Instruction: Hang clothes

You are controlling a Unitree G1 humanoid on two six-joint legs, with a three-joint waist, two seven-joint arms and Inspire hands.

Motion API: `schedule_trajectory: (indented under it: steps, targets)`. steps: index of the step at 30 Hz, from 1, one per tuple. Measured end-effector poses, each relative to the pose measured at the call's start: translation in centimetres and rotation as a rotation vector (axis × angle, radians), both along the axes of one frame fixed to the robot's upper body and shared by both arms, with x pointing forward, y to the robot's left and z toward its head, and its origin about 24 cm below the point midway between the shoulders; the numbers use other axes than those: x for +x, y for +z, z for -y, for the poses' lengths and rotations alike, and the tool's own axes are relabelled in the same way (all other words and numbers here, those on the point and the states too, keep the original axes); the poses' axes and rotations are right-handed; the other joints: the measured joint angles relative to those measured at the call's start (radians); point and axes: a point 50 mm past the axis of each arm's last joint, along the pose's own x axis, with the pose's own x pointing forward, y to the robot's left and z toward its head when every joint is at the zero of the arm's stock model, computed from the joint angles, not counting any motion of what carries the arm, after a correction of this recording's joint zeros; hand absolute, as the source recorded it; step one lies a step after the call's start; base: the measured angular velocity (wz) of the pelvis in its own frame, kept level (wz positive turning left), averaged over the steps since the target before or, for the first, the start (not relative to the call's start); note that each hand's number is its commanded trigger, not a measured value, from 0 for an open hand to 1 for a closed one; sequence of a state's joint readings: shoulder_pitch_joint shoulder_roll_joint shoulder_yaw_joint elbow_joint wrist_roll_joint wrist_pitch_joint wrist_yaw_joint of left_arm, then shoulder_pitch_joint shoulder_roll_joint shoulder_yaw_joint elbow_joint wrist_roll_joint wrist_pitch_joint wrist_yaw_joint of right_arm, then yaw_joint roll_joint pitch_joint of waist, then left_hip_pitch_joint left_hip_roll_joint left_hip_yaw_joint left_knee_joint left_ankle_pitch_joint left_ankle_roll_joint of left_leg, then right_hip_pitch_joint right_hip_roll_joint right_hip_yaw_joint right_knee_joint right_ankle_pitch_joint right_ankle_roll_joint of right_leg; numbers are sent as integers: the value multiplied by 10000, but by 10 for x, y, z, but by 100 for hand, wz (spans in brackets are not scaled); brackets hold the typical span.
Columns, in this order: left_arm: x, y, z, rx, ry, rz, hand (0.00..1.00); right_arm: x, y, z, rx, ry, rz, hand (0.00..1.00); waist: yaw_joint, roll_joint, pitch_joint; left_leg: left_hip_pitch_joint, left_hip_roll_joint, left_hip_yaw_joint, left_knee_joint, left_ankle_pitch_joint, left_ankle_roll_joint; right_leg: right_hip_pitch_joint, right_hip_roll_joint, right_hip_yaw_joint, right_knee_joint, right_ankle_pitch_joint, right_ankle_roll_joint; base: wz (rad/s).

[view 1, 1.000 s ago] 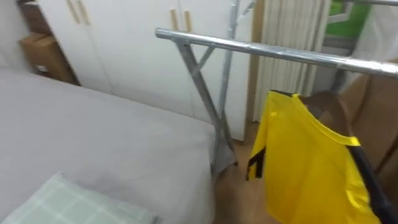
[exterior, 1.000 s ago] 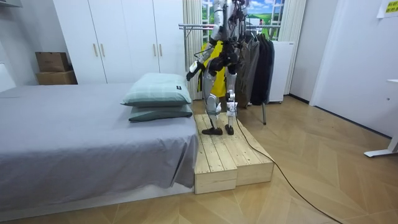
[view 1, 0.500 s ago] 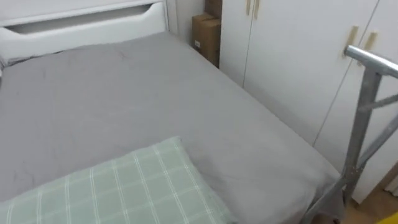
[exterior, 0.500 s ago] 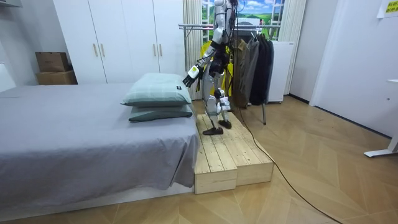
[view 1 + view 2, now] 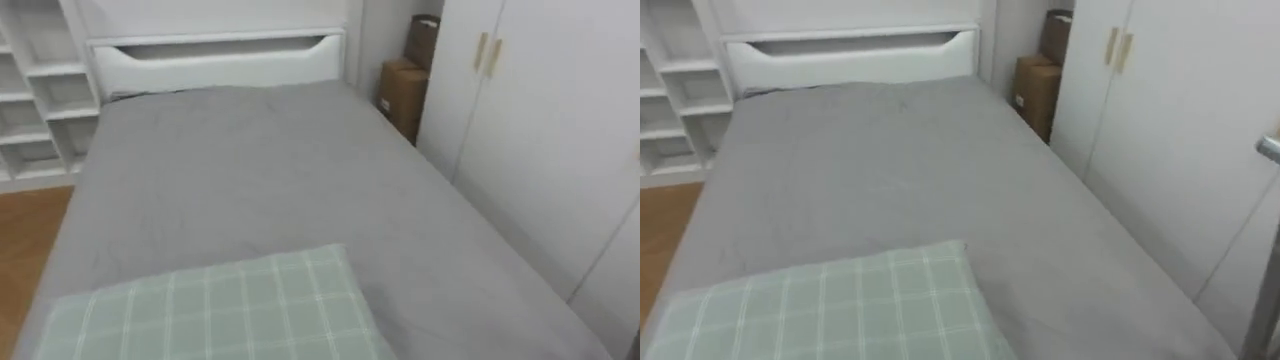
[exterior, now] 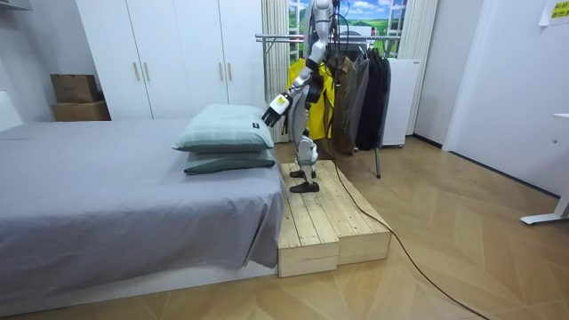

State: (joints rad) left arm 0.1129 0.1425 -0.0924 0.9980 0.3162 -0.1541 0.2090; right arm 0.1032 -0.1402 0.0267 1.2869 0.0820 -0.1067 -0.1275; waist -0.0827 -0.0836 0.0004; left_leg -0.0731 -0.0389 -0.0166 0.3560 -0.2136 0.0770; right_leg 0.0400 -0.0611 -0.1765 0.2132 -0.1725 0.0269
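In the room view a yellow shirt (image 6: pixel 326 93) hangs on the silver clothes rail (image 6: pixel 276 37) behind me. I stand on the wooden platform (image 6: pixel 329 222) at the bed's end, turned toward the bed. My left hand (image 6: pixel 274 111) reaches out over the corner by the pillows, too small to read, and holds nothing that I can see. The eye views look down the grey bed (image 5: pixel 250 170), with a green checked pillow (image 5: pixel 210 310) close below. One end of the rail (image 5: pixel 1270 148) shows at the right edge.
White wardrobe doors (image 5: pixel 560 120) run along the right of the bed, with cardboard boxes (image 5: pixel 405 90) past them. White shelves (image 5: pixel 30 100) stand at the far left. Dark clothes (image 6: pixel 369 89) hang on the rack beside the yellow shirt.
I have turned from the rack toward the bed, so the eye view swung left off the yellow shirt and rail onto the bed. The shirt stays hanging on the rail.
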Motion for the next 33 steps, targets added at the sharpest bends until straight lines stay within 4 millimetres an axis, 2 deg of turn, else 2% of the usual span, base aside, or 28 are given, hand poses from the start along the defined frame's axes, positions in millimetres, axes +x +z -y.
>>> schedule_trajectory:
  steps: [2,3,6,8,14,25,28,33]
  targets:
    - [-9,-2,-1,46,153,-204,0,2,1,3,-130,-32,4,0,325,84,-7,-55,-19,-53,-34,-42,-63,182,109,-231,-335,95,-44,29]
    - [-15,-4,-4,91,315,-384,0,4,1,2,-141,71,23,0,316,122,-15,-21,-69,-219,-124,-38,-63,337,149,-221,-456,167,-42,22]
    - [-26,-5,-7,175,781,-513,0,7,1,2,-196,457,-11,0,405,238,-11,190,-111,-252,-280,-37,-62,512,119,-206,-462,157,-24,11]
    - [-31,-6,-13,347,1338,-514,0,13,2,1,-180,598,109,0,591,311,19,489,-116,-243,-593,-31,-52,691,89,-190,-575,134,10,-3]
    - [-47,-6,-29,838,2575,-805,0,17,2,1,-276,575,60,0,875,352,36,843,-170,-285,-948,-34,-58,979,91,-234,-764,102,47,1]
    - [-76,-9,-36,1234,2914,-1930,0,14,0,-2,-51,800,-343,0,890,164,82,906,-278,-833,-969,-35,-57,1196,94,-338,-782,102,48,13]
    - [-77,-9,-38,1321,2970,-2008,0,12,-1,-4,370,904,-408,0,915,187,81,789,-303,-1034,-851,-39,-62,1211,89,-622,-774,104,47,19]
    - [-87,-10,-40,1421,3044,-2359,0,12,-1,-5,894,1079,-379,0,932,362,69,789,-288,-1033,-817,-53,-90,1241,91,-706,-781,103,47,1]
